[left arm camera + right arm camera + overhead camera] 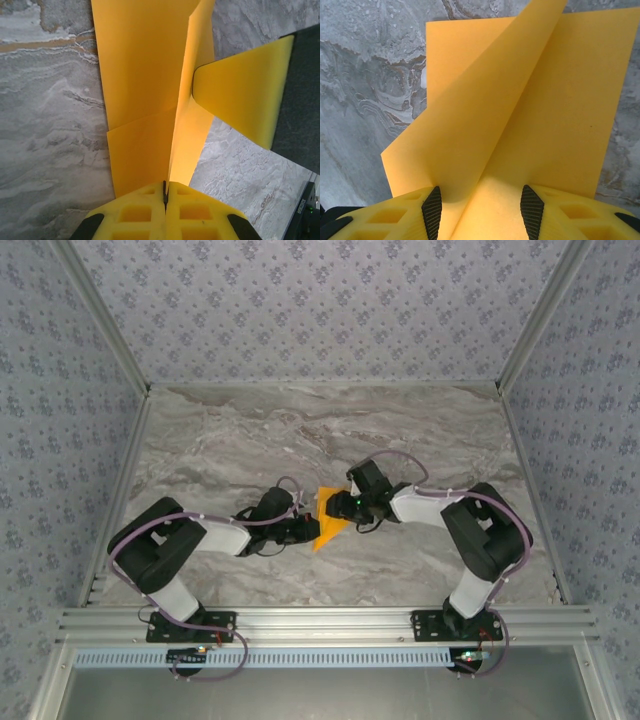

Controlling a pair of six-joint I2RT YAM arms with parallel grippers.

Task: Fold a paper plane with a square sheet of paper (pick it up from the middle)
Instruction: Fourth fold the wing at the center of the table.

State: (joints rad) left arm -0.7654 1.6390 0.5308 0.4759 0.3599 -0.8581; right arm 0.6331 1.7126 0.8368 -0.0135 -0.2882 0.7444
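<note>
The orange sheet of paper [328, 522] lies in the middle of the marble table, between the two grippers, folded in part. In the left wrist view the paper [140, 100] lies flat with one flap standing up along a centre crease, and my left gripper [165, 192] is shut on the near end of that crease. One yellow finger of the right gripper [245, 95] reaches in from the right beside the raised flap. My right gripper [481, 205] stands open over the paper [560, 110]; a lifted flap [480, 110] leans against its left pad [431, 212].
The grey marble tabletop [250, 440] has free room behind and to both sides of the paper. Patterned walls [320, 300] close in the back and sides. An aluminium rail [320, 622] with both arm bases runs along the near edge.
</note>
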